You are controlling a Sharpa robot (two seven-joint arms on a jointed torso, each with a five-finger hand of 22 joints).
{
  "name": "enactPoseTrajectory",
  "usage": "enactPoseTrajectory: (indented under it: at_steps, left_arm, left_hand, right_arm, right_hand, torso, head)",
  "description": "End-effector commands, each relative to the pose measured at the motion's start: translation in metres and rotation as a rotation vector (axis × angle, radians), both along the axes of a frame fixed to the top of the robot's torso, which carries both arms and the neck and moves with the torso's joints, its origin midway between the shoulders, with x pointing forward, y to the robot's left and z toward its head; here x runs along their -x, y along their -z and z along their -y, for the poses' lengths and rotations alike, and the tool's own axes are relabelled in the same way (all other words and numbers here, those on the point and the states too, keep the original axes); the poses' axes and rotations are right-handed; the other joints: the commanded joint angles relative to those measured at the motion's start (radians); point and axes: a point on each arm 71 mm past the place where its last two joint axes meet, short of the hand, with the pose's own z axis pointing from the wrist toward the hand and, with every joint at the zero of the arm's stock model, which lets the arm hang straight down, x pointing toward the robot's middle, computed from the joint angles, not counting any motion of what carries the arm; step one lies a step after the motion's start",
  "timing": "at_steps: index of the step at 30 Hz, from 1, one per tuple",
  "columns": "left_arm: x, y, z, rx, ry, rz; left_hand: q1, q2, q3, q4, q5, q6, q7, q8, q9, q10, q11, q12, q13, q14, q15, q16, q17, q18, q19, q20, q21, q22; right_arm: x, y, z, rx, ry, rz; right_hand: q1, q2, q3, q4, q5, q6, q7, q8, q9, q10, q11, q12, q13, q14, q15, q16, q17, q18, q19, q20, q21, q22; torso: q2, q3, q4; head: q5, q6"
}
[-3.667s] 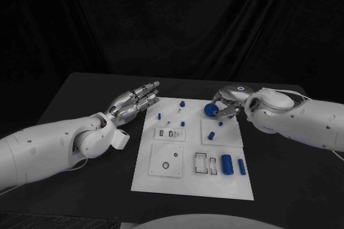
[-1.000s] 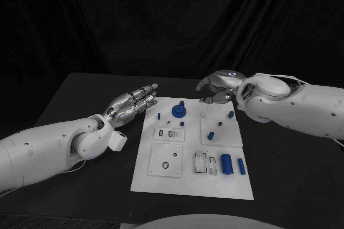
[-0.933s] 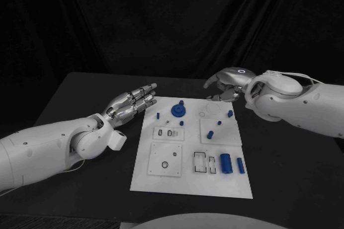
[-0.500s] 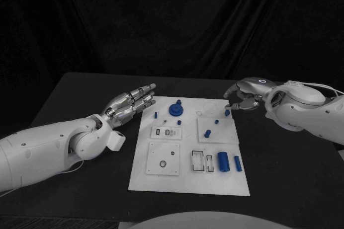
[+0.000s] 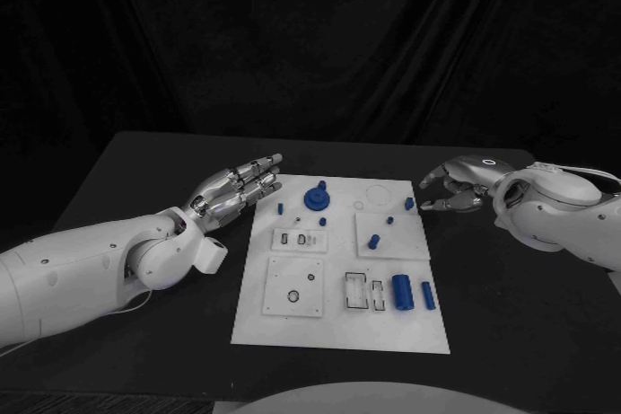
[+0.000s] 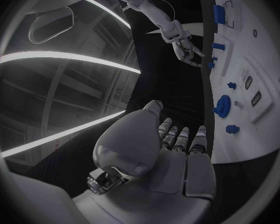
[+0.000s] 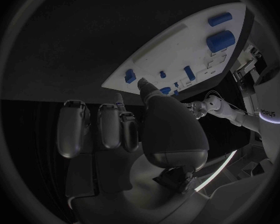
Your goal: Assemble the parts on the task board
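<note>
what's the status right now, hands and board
Left hand open, fingers straight, beside the task board's left edge. Right hand holds nothing, off the board's far right corner. Blue round part seated on the board. Nothing in the way.

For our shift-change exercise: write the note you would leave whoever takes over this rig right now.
Left robot hand: open, fingers straight, beside the task board's left edge.
Right robot hand: holds nothing, fingers apart, off the board's far right corner.
Done: blue round part sits on a far-side peg.
Left: large cylinder, slim cylinder and small pegs lie loose; slots unfilled.
</note>
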Motion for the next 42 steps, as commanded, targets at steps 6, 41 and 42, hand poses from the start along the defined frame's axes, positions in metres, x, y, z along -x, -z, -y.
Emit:
enactPoseTrajectory:
  at_steps: [6,41,42]
  left_arm:
    - [0.001,0.000,0.001,0.014,0.006,0.006]
    - [0.002,0.001,0.000,0.012,0.008,0.000]
    - [0.002,0.001,0.000,0.012,0.008,0.000]
  left_hand:
    - [-0.007,0.000,0.005,-0.001,0.005,0.001,0.006,0.005,0.001,-0.002,0.006,0.001,0.001,0.003,-0.001,-0.004,-0.002,0.018,0.000,0.010,0.002,0.001]
    - [-0.009,-0.004,0.009,-0.001,0.004,-0.001,0.004,0.005,0.001,-0.003,-0.003,0.000,0.000,0.003,0.003,-0.004,-0.002,0.018,0.000,0.010,0.002,0.001]
    - [-0.009,-0.004,0.009,-0.001,0.004,-0.001,0.004,0.005,0.001,-0.003,-0.003,0.000,0.000,0.003,0.003,-0.004,-0.002,0.018,0.000,0.010,0.002,0.001]
  right_arm:
    - [-0.002,0.008,0.000,0.010,0.012,-0.014]
    - [-0.013,0.028,-0.016,0.014,-0.019,-0.023]
    - [-0.013,0.028,-0.016,0.014,-0.019,-0.023]
  right_hand:
    - [0.025,-0.005,-0.002,-0.001,0.020,-0.006,0.004,-0.004,-0.002,0.094,-0.004,-0.007,0.246,0.054,-0.003,-0.004,-0.003,-0.010,0.015,-0.004,-0.009,0.188]
    - [0.061,0.004,0.000,-0.007,0.091,0.031,0.014,0.013,0.005,0.095,0.003,-0.006,0.248,0.053,0.003,-0.005,-0.011,-0.009,0.014,0.001,-0.018,0.190]
    - [0.061,0.005,0.000,-0.007,0.091,0.032,0.014,0.014,0.005,0.095,0.003,-0.006,0.248,0.053,0.003,-0.005,-0.010,-0.009,0.014,0.001,-0.018,0.190]
  torso:
    - [0.000,-0.0009,-0.0005]
    - [0.000,-0.0006,0.0006]
    - [0.000,-0.0005,0.0010]
  head:
    - [0.002,0.001]
    - [0.008,-0.002]
    - [0.008,-0.002]
